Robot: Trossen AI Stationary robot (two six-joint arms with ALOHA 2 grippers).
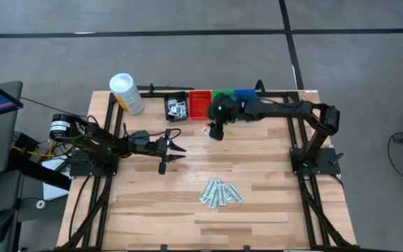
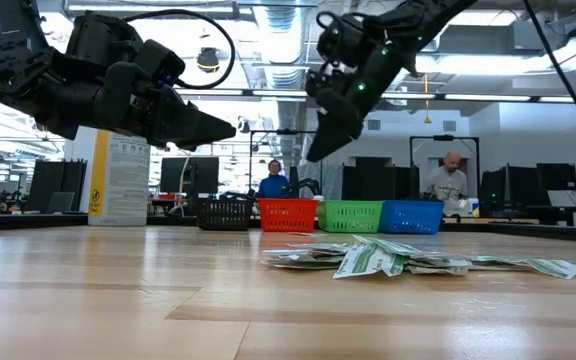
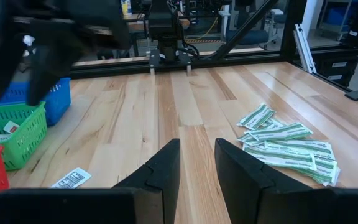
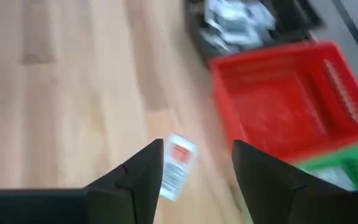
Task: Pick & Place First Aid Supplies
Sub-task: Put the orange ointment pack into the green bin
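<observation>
Right tool (image 4: 194, 165) with fingers spread and empty, a white red-printed packet (image 4: 177, 165) lying on the desk (image 4: 61, 93) just below it, red bin (image 4: 288, 96) just beyond, black bin (image 4: 247, 22) farther, left tool (image 1: 175, 150) parted, empty, green strips (image 1: 220, 193) well apart

Wooden slatted table (image 1: 257, 210) on a black frame, over a grey floor. Along the far edge, four small bins in a row, touching or nearly so: black bin (image 1: 176, 107), red bin (image 1: 199, 104), green bin (image 1: 222, 96), blue bin (image 1: 244, 94). Near the far left corner, upright, a white cylindrical canister (image 1: 126, 93) with a yellow label. Beyond the table in the low view, two people (image 2: 272, 181) among dark monitors, under ceiling ducts.
</observation>
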